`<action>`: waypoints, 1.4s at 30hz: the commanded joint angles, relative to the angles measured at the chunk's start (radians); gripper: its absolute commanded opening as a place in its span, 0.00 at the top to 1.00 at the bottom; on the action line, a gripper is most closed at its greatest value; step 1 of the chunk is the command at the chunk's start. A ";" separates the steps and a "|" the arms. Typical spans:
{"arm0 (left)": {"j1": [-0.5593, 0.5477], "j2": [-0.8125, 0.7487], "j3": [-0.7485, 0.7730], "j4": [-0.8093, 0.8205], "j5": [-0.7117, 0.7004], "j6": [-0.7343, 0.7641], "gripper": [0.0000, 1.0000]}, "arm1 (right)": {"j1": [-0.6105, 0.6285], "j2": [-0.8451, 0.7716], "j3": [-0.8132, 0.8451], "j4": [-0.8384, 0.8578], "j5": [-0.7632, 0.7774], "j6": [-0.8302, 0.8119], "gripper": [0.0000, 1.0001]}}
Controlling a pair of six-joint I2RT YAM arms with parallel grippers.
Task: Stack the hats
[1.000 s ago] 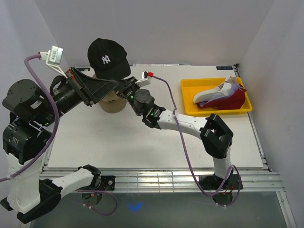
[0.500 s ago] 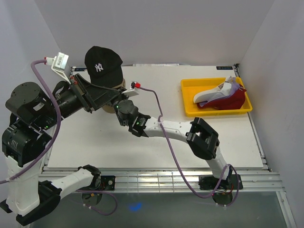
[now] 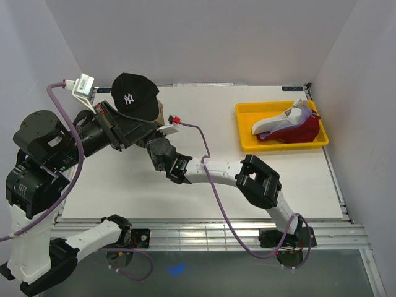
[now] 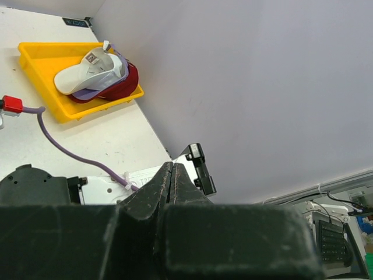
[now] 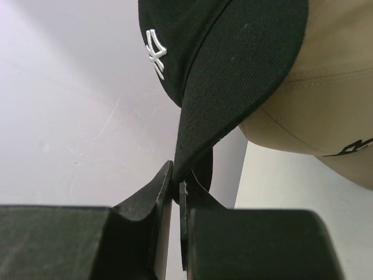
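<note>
As gripper (image 5: 176,177) pinches brim (image 5: 239,81), cap (image 5: 172,29) overhangs

Black cap (image 3: 135,93), far left: black fabric with a white embroidered NY logo. Tan cap (image 5: 326,81) beneath it: plain tan with dark stitching at the lower edge. Tray (image 3: 246,137), far right: yellow. In the tray: white cap (image 3: 270,124), purple cap (image 4: 86,93), red cap (image 3: 304,132). Counter (image 3: 234,206): white. Cable (image 3: 218,197): purple, with a red plug (image 3: 176,119). Left end effector (image 4: 171,169) and right end effector (image 5: 175,175): black.
</note>
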 commanded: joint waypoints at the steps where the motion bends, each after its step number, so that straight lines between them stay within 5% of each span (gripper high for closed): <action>1: 0.002 -0.009 -0.015 0.014 0.015 -0.002 1.00 | 0.006 0.022 0.048 0.026 0.041 0.026 0.92; 42: 0.002 -0.036 -0.234 0.081 0.006 -0.027 1.00 | -0.061 0.146 -0.245 0.020 -0.119 0.651 0.92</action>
